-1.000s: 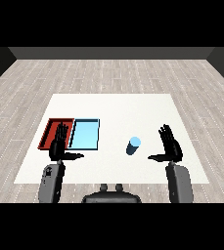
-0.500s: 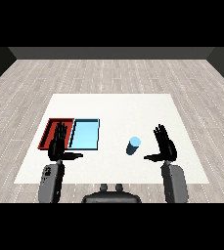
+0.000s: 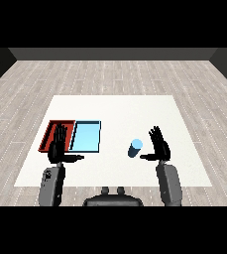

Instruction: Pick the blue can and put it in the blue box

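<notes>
A small blue can (image 3: 135,148) with a pale top stands upright on the white table (image 3: 115,111), just left of our right hand (image 3: 159,147), whose fingers are spread wide and hold nothing. Well apart to the left lies the light blue tray (image 3: 86,136), touching the red tray (image 3: 52,132) beside it. Our left hand (image 3: 58,148), fingers also straight, sits over the red tray's near edge. Grey plank flooring (image 3: 110,77) surrounds the table, under a dark wall (image 3: 113,53).
</notes>
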You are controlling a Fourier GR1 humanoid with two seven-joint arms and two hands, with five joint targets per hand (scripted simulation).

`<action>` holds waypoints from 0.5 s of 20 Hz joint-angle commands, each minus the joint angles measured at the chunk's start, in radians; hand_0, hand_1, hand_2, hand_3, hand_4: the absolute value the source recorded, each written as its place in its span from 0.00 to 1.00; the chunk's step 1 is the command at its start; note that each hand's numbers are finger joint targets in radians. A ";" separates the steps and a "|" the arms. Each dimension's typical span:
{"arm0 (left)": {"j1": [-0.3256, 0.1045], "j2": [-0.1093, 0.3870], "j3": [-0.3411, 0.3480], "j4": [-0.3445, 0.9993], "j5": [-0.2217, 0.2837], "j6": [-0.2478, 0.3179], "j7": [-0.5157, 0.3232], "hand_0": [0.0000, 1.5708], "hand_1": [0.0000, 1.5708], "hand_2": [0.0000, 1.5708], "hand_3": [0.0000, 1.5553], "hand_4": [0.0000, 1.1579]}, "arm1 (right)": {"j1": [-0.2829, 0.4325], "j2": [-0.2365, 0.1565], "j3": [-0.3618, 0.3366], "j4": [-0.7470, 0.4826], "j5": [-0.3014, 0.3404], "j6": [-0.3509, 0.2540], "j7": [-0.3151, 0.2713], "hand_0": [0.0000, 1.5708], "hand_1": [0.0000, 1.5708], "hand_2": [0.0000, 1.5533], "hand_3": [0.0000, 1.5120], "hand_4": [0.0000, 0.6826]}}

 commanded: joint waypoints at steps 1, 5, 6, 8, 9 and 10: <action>0.017 0.028 0.025 0.006 0.022 -0.034 -0.001 0.00 0.00 0.00 0.00 0.00 | -0.003 0.031 0.025 0.023 -0.020 -0.028 -0.020 0.00 0.00 0.00 0.00 0.00; -0.033 0.023 0.033 0.054 0.024 -0.031 -0.034 0.00 0.00 0.00 0.00 0.00 | 0.082 0.032 0.060 -0.006 -0.032 -0.021 -0.037 0.00 0.00 0.00 0.00 0.00; 0.033 -0.009 -0.009 0.015 -0.009 -0.015 -0.046 0.00 0.00 0.00 0.00 0.00 | 0.052 0.009 0.031 -0.014 -0.051 -0.007 0.001 0.00 0.00 0.00 0.00 0.00; -0.001 0.021 0.024 0.001 0.034 -0.030 0.023 0.00 0.00 0.00 0.00 0.00 | 0.068 0.022 0.024 0.076 -0.043 0.002 -0.086 0.00 0.00 0.00 0.00 0.00; -0.011 0.015 0.020 0.040 0.036 -0.042 -0.006 0.00 0.00 0.00 0.00 0.00 | 0.040 0.032 0.144 0.155 0.000 -0.079 -0.171 0.00 0.00 0.00 0.00 0.00; 0.051 -0.007 -0.002 0.059 -0.010 -0.039 -0.101 0.00 0.00 0.00 0.00 0.00 | 0.015 0.033 0.107 0.183 -0.013 -0.059 -0.152 0.00 0.00 0.00 0.00 0.00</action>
